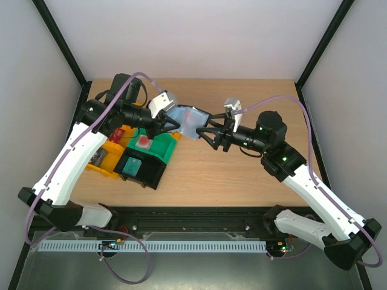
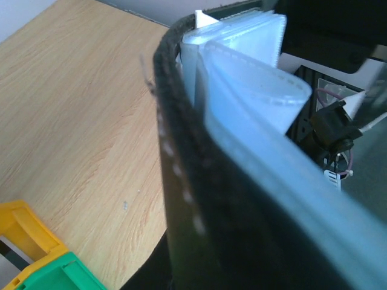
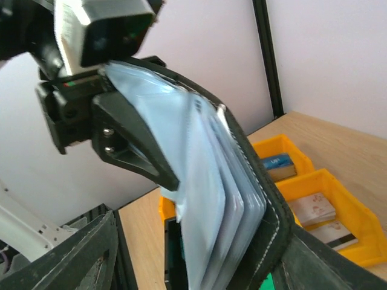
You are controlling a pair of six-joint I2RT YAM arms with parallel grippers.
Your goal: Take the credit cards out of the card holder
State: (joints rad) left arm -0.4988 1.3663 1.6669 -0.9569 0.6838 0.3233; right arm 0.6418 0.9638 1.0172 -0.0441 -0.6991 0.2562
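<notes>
**Card holder held in the air between both arms**

The left arm rises from its base, bends over the bins and points right toward mid-worktop. The left fingers (image 1: 171,125) are clamped on the left end of the card holder (image 1: 186,121), which hangs above the worktop (image 1: 242,175), clear of it. The right arm extends from the right with its forearm pointing left, and the right fingers (image 1: 208,132) stand spread wide at the holder's right edge. In the right wrist view the holder's lower edge lies between them; whether either one touches it I cannot tell.

Left of centre a yellow bin (image 1: 100,162), a green bin (image 1: 166,148) and a black bin (image 1: 151,176) sit close together. A red-and-white card (image 1: 144,142) lies in the green bin; a teal block (image 1: 132,166) lies in the black bin; the right wrist view shows pale cards (image 3: 314,208) in the yellow compartments.

The card holder is open; its black cover faces outward with pale stitching along the rim, and a fan of pale blue-grey clear pockets spreads inside. Whether cards sit in those pockets is not clear from any view.
</notes>
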